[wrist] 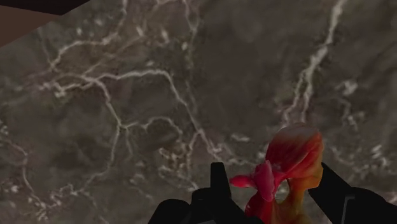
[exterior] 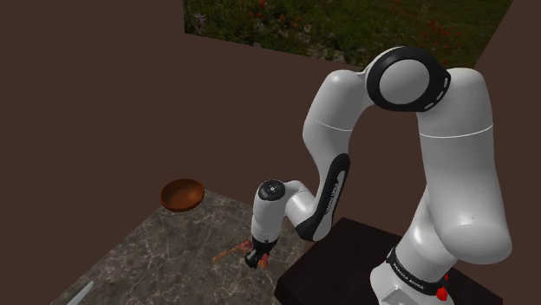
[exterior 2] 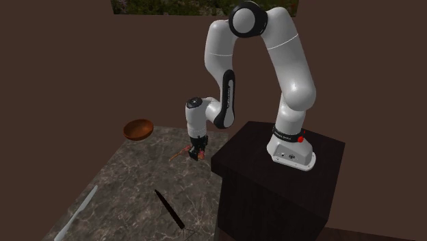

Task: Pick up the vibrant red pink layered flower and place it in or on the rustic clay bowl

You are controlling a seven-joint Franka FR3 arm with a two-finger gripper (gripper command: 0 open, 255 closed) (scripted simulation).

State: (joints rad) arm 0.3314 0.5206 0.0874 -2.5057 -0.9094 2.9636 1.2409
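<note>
— What is the surface (exterior: 165,251) made of?

— Dark grey stone, marble by the look: polished, with thin white veins branching over it.

— And the flower (wrist: 289,165)?

— A layered head of soft, curled petals, deep red at the heart, pink at one lip, shading to orange at the outer edge. It sits between the two black fingers (wrist: 218,184) of the pincer (wrist: 273,170), and the petals reach both of them. So the pincer is closed on the flower, but only partway, since the head keeps the fingers well apart.

— Where is that on the surface?

— Near the edge closest to the stand (exterior 2: 274,171), a dark, square-cornered box. In the shoulder view the pincer is low at the stone, pointing straight down, and a thin reddish-brown stem (exterior: 230,253) runs out from it toward that view's left.

— The bowl?

— A round, shallow bowl (exterior: 182,193), matte orange-brown like fired clay, darker inside. It stands at the far corner of the surface, well apart from the flower.

— Anything else lying there?

— In the second exterior view a slim black knife (exterior 2: 169,209) lies flat toward the near edge, and a long pale grey blade (exterior 2: 79,212) lies near that view's left edge. The arm (exterior: 451,173) is smooth glossy white with dark joints, folded over on itself
</note>
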